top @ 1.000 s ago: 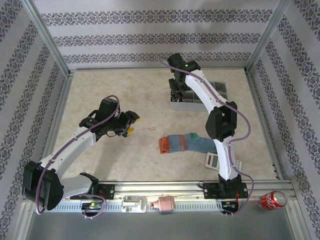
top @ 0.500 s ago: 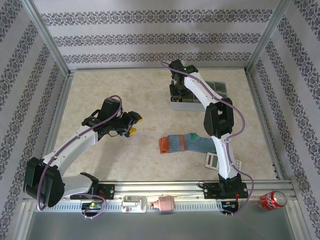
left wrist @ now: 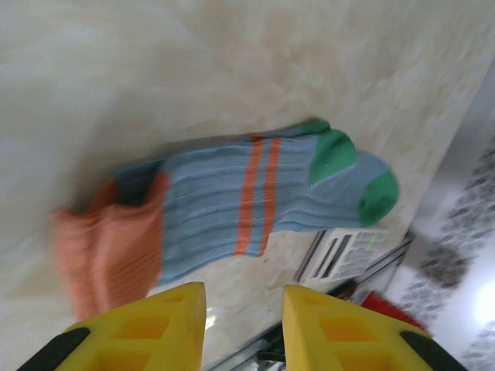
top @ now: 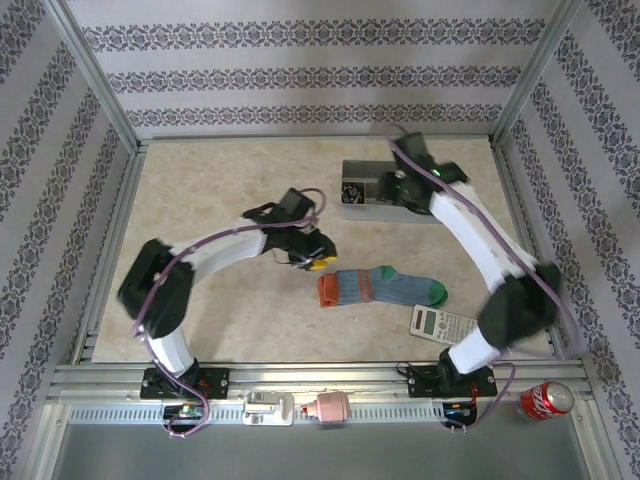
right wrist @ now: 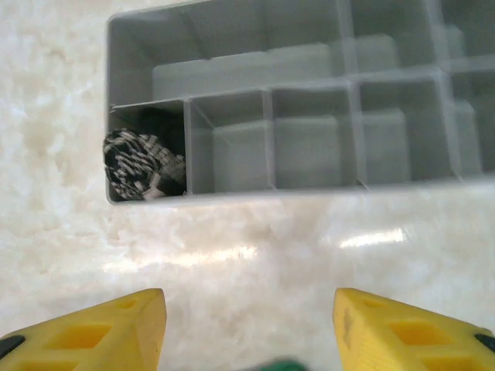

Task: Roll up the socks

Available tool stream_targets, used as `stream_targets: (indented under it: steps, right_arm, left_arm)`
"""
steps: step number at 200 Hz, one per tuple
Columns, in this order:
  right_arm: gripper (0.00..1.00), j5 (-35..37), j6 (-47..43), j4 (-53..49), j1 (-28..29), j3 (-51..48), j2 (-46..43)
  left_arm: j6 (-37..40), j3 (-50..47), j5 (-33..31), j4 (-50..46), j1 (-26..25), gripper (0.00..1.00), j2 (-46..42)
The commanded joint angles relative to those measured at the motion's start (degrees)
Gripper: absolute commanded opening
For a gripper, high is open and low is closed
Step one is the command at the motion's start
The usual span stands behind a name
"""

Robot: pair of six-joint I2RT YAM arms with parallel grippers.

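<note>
In the top external view, a blue-teal ribbed fabric sock (top: 385, 288) with an orange cuff (top: 333, 290) and a green toe (top: 437, 293) is seen lying flat on the bench (top: 200, 200), towards its near edge and right of the middle. The left tool (top: 316, 264) is held just beside the cuff, and a grey pocket calculator (top: 443, 323) lies just beside the toe. A grey plastic compartment tray (top: 375, 203) stands towards the far edge, where a black fabric sock with beige stripes (top: 352, 190) shows as no more than a dark spot. In the left wrist view, the left tool (left wrist: 244, 309) is seen partly open with nothing between its fingers. The cuff is blurred and the calculator is half hidden behind the sock. The sock is judged light, limp and apt to slide or bunch on the smooth bench. It is best pinched through both layers at the cuff's edge. In the right wrist view, the right tool (right wrist: 247, 325) is spread wide and empty. The black sock, already rolled, sits in the tray's left end compartment in the row nearest the tool. A green blur at the lower edge cannot be identified.
</note>
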Motion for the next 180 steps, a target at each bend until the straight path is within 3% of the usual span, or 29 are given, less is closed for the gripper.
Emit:
stream_targets:
  steps: [1,27,44,71,101,142,180]
  right_arm:
    - [0.58,-9.11,13.61,5.34,-2.12,-16.13,-5.36]
    - [0.59,-11.81,19.49,9.48,-1.01,-29.18,-11.79]
    - [0.59,-14.01,22.27,13.35,-1.59,-35.25,-12.39]
    - [0.58,-15.62,23.38,17.79,0.22,-39.05,-8.24]
    - [0.57,-17.67,25.61,25.04,5.34,-39.37,-1.38]
    - [0.56,-18.57,26.19,27.89,17.86,-21.06,17.25]
    - [0.56,-20.6,20.93,21.31,21.99,7.89,37.28]
  left_arm:
    - [10.6,9.45,0.05,-7.63,-4.56,0.29,7.91]
    - [12.24,17.27,0.53,-10.16,-7.4,0.28,16.3]
    - [12.03,17.4,-0.16,-10.98,-7.57,0.26,19.05]
    - [8.64,9.12,1.1,-5.89,-5.12,0.25,18.74]
    - [3.46,-4.29,0.57,1.85,0.01,0.23,11.83]
    - [0.71,-20.54,-2.83,3.42,9.02,0.23,-1.34]
    - [-3.62,-35.11,-8.33,-0.04,20.89,0.24,-16.27]
